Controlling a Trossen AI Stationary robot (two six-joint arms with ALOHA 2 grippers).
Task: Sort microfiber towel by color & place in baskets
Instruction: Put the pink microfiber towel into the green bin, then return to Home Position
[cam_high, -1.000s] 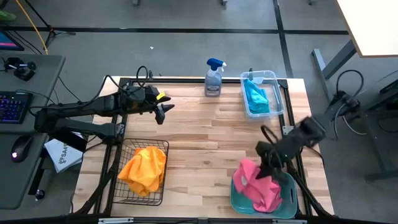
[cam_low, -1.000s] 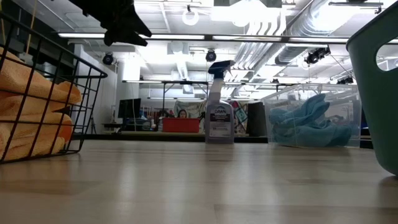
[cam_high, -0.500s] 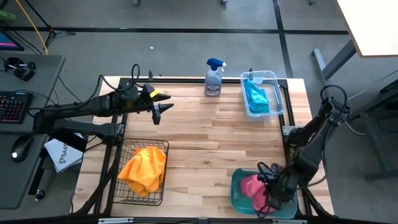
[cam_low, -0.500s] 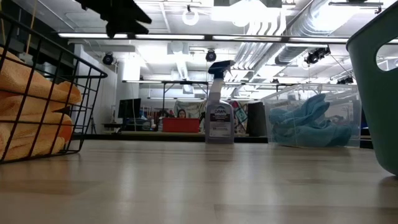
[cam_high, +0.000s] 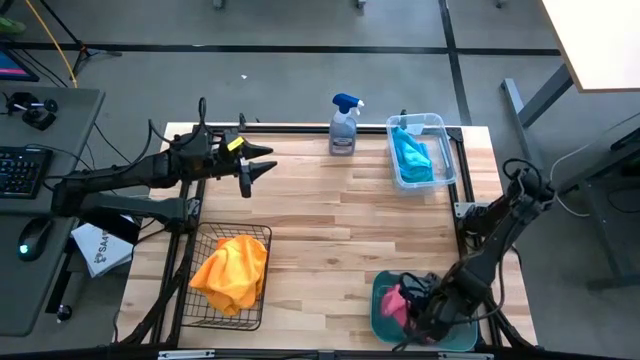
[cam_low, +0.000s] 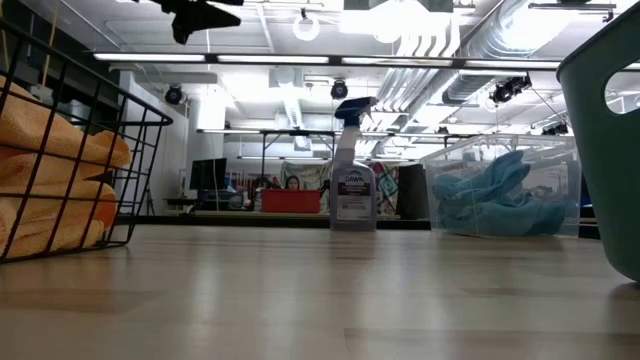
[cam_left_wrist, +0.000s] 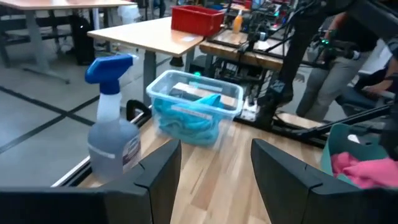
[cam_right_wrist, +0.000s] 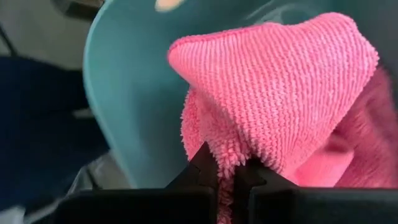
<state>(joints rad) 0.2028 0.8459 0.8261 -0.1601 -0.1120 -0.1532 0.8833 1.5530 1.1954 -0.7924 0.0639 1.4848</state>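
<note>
While right end effector pinches pink towel inside teal basket, left end effector open, spray bottle beside clear tub.

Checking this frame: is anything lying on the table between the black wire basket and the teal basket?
No. In the high view only bare wood planks lie between the black wire basket holding the orange towel and the teal basket.

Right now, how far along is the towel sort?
Done: orange towels lie in the wire basket, blue ones in the clear tub. In hand: the right gripper is down in the teal basket, shut on the pink towel, not yet released. The left gripper hangs open above the table's far left, beside the spray bottle. Left: release the pink towel; no loose towels show on the table.
</note>
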